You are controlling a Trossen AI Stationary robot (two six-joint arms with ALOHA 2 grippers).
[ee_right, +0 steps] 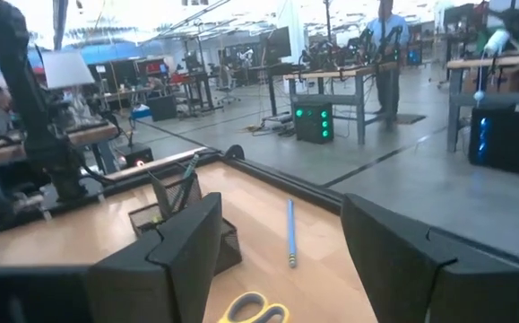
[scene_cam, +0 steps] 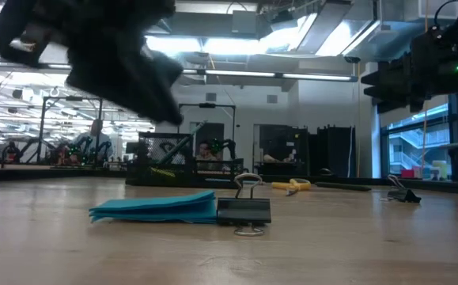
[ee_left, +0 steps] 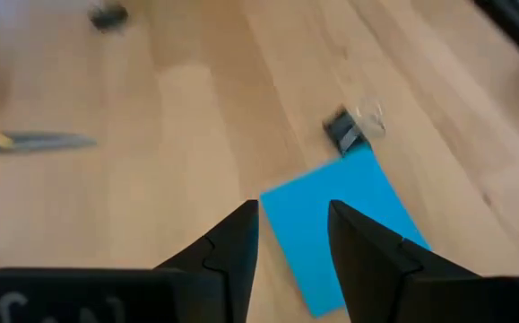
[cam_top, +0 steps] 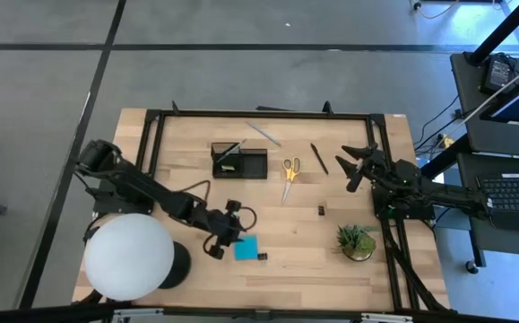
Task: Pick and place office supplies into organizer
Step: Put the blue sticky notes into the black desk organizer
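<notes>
Blue note pad [cam_top: 246,248] flat, black organizer [cam_top: 239,161] upright

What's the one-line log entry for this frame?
left gripper: open, over blue note pad | right gripper: open, idle near scissors | organizer: holds pens

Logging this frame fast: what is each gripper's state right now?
Left gripper: open, empty, above the blue note pad.
Right gripper: open wide, empty.
</notes>
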